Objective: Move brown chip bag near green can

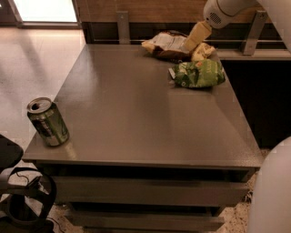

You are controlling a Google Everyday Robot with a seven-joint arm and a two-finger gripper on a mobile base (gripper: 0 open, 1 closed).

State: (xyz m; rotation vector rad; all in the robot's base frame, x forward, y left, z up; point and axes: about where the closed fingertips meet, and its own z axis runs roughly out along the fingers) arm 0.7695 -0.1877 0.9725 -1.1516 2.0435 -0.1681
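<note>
The brown chip bag [164, 45] lies crinkled at the far edge of the grey table [136, 118], dark brown with a white label panel. The green can [47, 122] stands upright at the near left corner, far from the bag. My gripper [199, 44] reaches down from the upper right on a white arm [223, 11]. It hangs over the right end of the brown bag, just behind the green chip bag. I cannot tell whether it touches the bag.
A bright green chip bag [198, 73] lies right of centre near the far edge, just in front of the gripper. A wooden wall with a metal rail [122, 25] runs behind the table. Black base parts [18, 200] sit lower left, a white robot part [273, 191] lower right.
</note>
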